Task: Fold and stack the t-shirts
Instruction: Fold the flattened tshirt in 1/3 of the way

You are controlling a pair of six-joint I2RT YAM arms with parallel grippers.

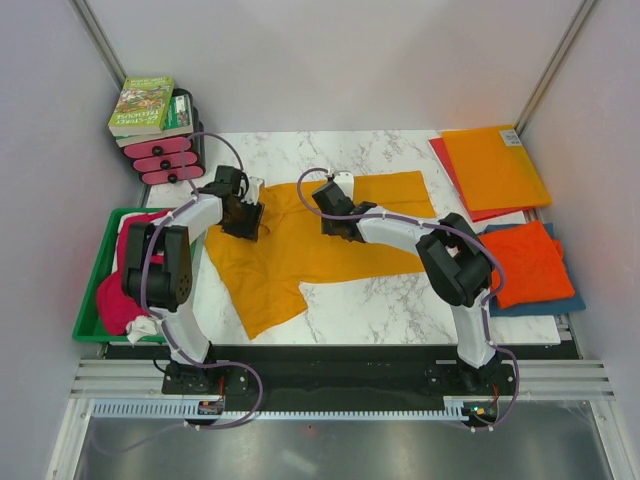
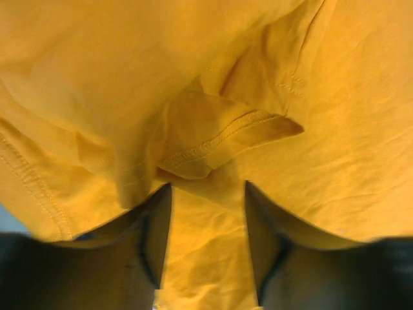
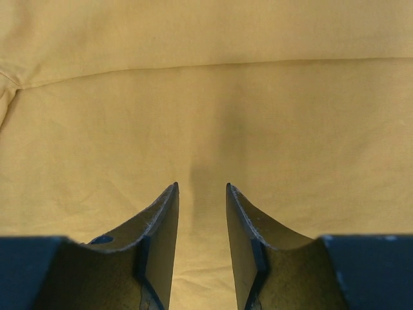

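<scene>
the golden-orange t-shirt (image 1: pixel 300 250) lies spread across the middle of the marble table (image 1: pixel 400 300), rumpled on its left side and smoother toward the right. one flap reaches down toward the near edge where the arms are bolted, and a long part runs off to the far right.

the left gripper (image 2: pixel 205 187) is down over the shirt's left edge. its two fingers stand apart with cloth lying under the gap and nothing pinched between them. just past its tips a small hemmed fold of the fabric sticks up. the right gripper (image 3: pixel 201 187) hovers over the shirt's middle, above a flat, smooth stretch of cloth. its fingers are parted by a narrow gap and hold nothing.

on the near left, a green tray (image 1: pixel 88 320) sits on the marble with a heap of magenta-pink t-shirts (image 1: pixel 115 300) in it. on the right, a red-orange t-shirt (image 1: pixel 525 260) rests folded on top of a blue t-shirt (image 1: pixel 560 305), well apart from the golden one.

farther back on the right, a stiff orange sheet (image 1: pixel 495 165) lies over a red sheet (image 1: pixel 450 165). in the far left corner, books (image 1: pixel 145 105) are stacked on some pink pieces (image 1: pixel 165 160) i can't make out.
</scene>
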